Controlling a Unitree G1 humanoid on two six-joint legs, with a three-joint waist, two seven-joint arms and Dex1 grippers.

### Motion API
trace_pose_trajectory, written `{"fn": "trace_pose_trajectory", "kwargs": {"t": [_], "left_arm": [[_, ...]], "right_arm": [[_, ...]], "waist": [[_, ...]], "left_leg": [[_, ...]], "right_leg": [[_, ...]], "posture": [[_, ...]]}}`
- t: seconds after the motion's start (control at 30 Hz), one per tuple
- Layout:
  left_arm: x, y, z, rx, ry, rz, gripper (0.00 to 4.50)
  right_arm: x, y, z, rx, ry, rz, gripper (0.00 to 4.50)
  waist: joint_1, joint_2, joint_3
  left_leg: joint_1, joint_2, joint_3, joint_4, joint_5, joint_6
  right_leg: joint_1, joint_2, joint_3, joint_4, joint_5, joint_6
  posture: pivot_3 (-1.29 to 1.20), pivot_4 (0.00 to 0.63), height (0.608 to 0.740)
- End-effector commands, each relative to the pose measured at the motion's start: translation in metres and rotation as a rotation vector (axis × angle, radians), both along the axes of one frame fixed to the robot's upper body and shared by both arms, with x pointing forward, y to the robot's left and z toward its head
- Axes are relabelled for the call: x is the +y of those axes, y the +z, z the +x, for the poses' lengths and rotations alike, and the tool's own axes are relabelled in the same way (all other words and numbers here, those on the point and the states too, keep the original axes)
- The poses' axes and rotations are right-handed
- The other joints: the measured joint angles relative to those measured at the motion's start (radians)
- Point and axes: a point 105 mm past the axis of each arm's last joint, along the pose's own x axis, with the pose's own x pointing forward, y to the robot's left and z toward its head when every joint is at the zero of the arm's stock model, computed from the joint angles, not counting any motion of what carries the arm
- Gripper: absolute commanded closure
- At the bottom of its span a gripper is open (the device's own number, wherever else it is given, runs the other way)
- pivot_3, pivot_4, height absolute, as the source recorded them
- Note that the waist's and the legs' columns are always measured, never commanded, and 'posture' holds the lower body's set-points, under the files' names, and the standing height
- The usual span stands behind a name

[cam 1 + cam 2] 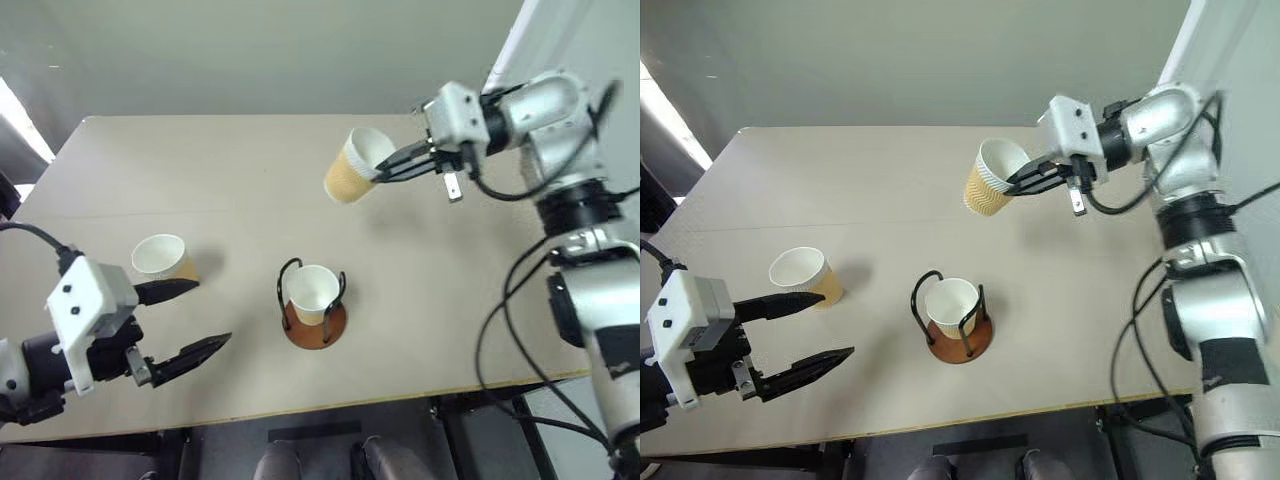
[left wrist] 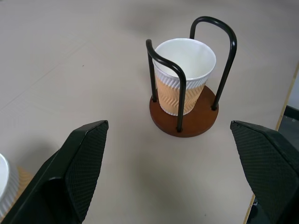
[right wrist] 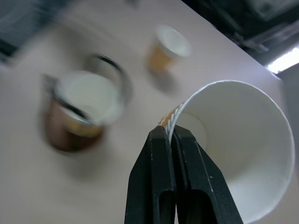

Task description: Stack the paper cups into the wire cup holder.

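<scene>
One paper cup stands upright inside the wire cup holder, whose reddish-brown disc base rests near the table's front middle. A second paper cup stands on the table to the left. My left gripper hovers open just in front of that cup, its black fingers spread wide and pointing toward the holder. A third paper cup hangs tilted in the air above the far side of the table. My right gripper is shut on its rim, one finger inside and one outside.
The beige table has its front edge close to my left gripper and its right edge under my right arm. Black cables hang beside the right arm. A grey wall rises behind the table.
</scene>
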Motion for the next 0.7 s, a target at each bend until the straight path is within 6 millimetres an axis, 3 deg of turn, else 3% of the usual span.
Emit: {"fn": "trace_pose_trajectory", "kwargs": {"t": [0.03, 0.3, 0.7], "left_arm": [[-0.004, 0.004, 0.004, -0.027, -0.031, 0.013, 0.0], [-0.005, 0.002, 0.007, -0.024, -0.037, 0.014, 0.0], [-0.007, 0.002, 0.003, -0.029, -0.035, 0.011, 0.0]], "right_arm": [[0.014, -0.006, -0.041, 0.057, 0.161, -0.038, 4.48], [0.022, -0.02, -0.041, 0.033, 0.159, -0.07, 4.48], [0.034, -0.021, -0.047, -0.009, 0.212, -0.062, 4.48]], "waist": [[-0.003, 0.0, 0.0], [-0.007, -0.001, 0.0], [-0.007, -0.001, -0.001]], "left_leg": [[0.001, 0.0, 0.0, 0.0, 0.0, 0.0], [0.009, 0.002, 0.006, 0.001, -0.011, 0.019], [0.009, 0.002, 0.01, 0.0, -0.012, 0.021]], "right_leg": [[0.001, 0.001, 0.0, 0.0, 0.0, 0.0], [0.002, 0.007, 0.005, 0.005, 0.001, -0.002], [-0.001, 0.007, 0.014, 0.006, -0.001, 0.0]], "posture": [[0.0, 0.15, 0.74], [0.0, 0.15, 0.74], [0.0, 0.15, 0.74]]}}
